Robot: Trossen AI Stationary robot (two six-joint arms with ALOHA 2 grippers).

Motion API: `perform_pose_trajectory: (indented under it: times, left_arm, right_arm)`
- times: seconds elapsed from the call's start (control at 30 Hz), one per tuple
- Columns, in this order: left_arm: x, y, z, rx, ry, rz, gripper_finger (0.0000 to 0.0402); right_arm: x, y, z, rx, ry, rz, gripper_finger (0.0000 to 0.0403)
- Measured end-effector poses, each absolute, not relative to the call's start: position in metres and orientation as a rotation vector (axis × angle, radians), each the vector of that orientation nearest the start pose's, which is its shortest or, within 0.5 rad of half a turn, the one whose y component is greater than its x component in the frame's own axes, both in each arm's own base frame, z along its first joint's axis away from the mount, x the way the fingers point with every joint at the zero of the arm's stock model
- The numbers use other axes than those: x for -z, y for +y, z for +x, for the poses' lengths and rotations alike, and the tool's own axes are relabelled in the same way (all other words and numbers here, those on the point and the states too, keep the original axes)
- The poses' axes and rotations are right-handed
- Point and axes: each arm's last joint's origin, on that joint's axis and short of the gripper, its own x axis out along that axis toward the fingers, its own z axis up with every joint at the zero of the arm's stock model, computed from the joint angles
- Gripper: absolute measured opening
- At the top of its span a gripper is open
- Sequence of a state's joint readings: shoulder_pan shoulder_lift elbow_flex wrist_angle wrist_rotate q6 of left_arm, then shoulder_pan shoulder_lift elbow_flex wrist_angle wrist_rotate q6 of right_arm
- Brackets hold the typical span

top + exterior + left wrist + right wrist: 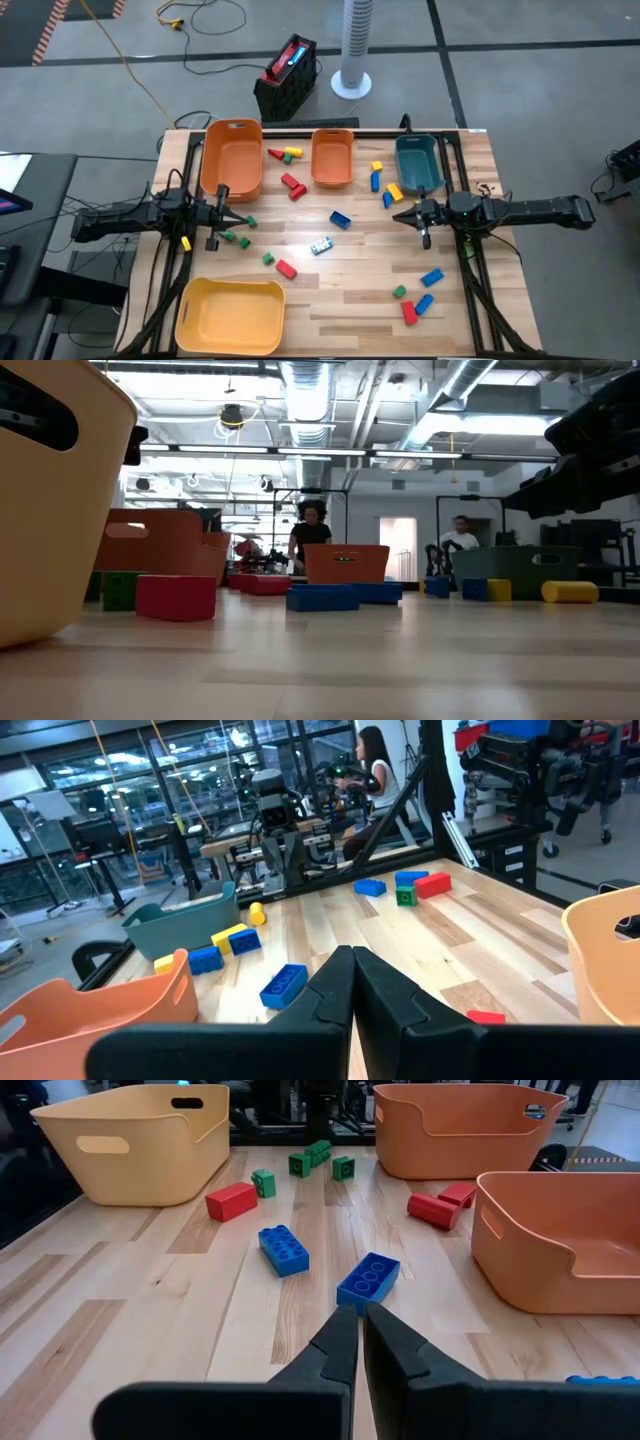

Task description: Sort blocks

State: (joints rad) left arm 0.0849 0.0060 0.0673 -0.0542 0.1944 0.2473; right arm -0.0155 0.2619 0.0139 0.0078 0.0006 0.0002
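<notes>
Small red, green, blue and yellow blocks lie scattered flat on the wooden table (330, 290). My left gripper (243, 212) hovers shut at the left side, beside several green blocks (243, 239); its fingers (335, 982) are closed on nothing. My right gripper (398, 216) is also shut and empty, at the right side. In the right wrist view it (352, 1318) points at a blue block (368, 1277), with a second blue block (284, 1248) beyond. More blocks lie near the teal bin (392, 192) and at the near right (418, 300).
Four bins stand on the table: a large orange bin (232, 158), a small orange bin (332, 160) and a teal bin (418, 163) along the far edge, and a yellow bin (230, 316) at the near left. People sit in the room beyond (311, 532).
</notes>
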Motion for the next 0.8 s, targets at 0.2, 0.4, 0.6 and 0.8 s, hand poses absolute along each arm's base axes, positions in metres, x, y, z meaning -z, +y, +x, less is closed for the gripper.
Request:
perform_pose_trajectory:
  times: [0.2,0.4,0.6,0.8]
  left_arm:
    - [-0.1806,0.0023,0.0932,0.108,-0.020,0.248,0.0005]
    - [-0.1807,0.0023,0.0932,0.108,-0.020,0.248,0.0005]
    - [-0.1808,0.0023,0.0931,0.108,-0.022,0.248,0.0005]
    - [-0.1814,0.0023,0.0931,0.108,-0.023,0.157,0.0005]
  right_arm:
    - [-0.1468,-0.0018,0.1111,0.016,0.241,0.002,0.0035]
    - [-0.1468,-0.0018,0.1112,0.016,0.240,0.002,0.0035]
    - [-0.1468,-0.0018,0.1112,0.017,0.240,0.002,0.0035]
    - [-0.1468,-0.0018,0.1111,0.016,0.241,0.002,0.0035]
